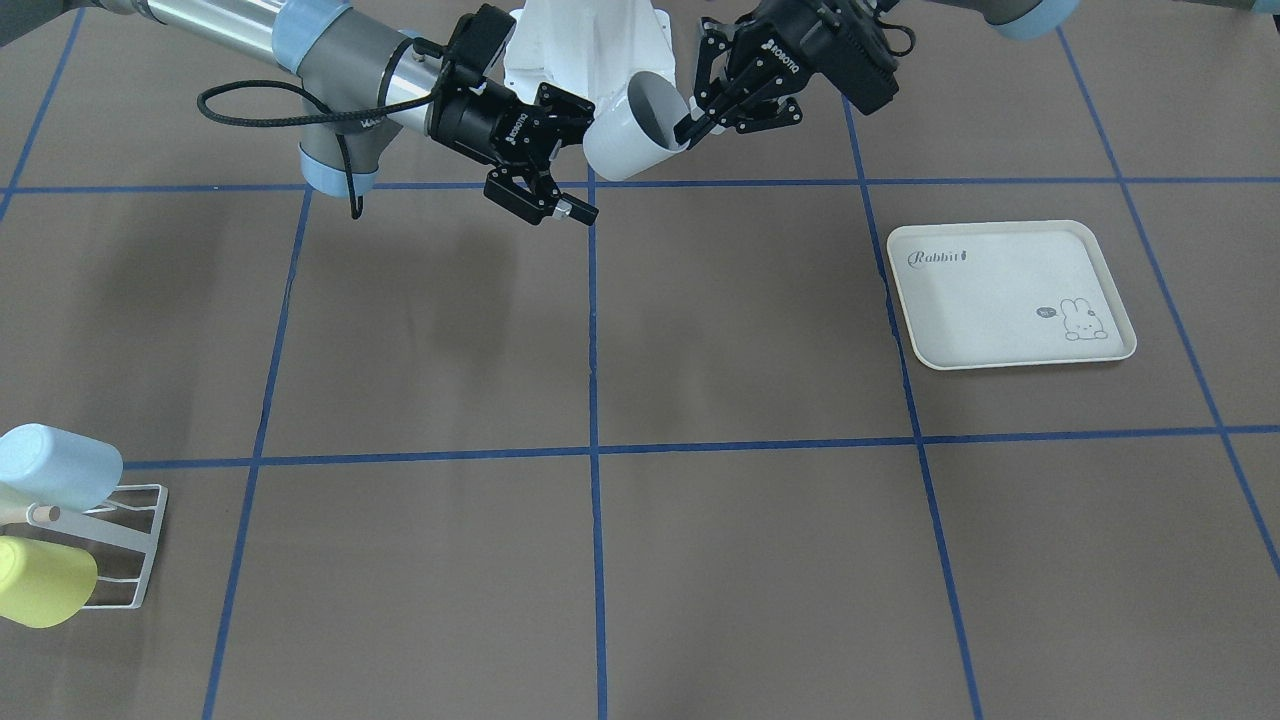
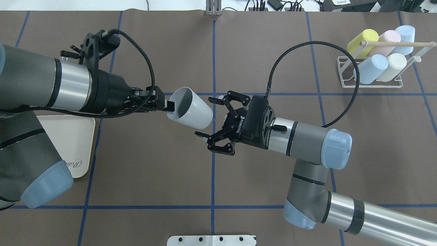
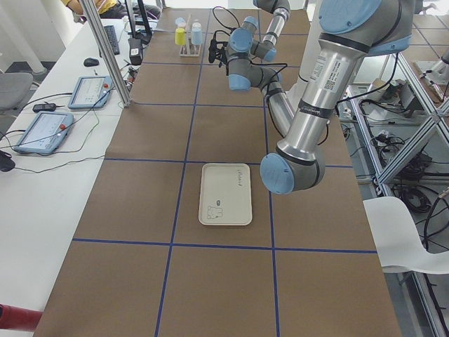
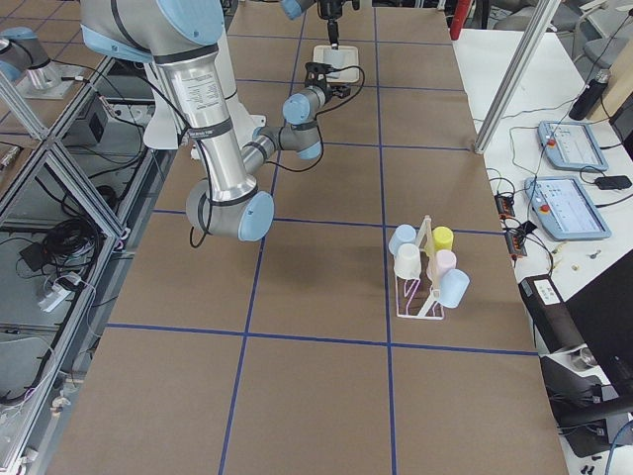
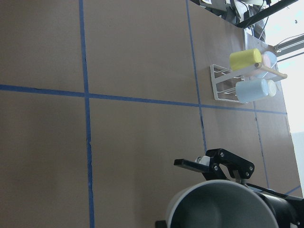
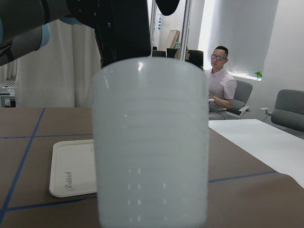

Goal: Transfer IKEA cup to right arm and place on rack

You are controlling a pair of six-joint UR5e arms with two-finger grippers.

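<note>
White cup (image 2: 191, 109) pinched by left fingers (image 2: 159, 103), right fingers (image 2: 215, 99) spread near its base

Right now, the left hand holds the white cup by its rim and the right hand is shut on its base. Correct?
No. The left hand holds the white cup by its rim, but the right hand is open, jaws spread beside its base, as the overhead exterior view shows.

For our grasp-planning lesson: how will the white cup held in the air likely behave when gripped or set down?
The white cup looks like thin smooth plastic, so probably light and slippery. The left end effector holds it by the rim alone, suggesting little weight. Laid sideways, its round tapered wall would likely roll.
</note>
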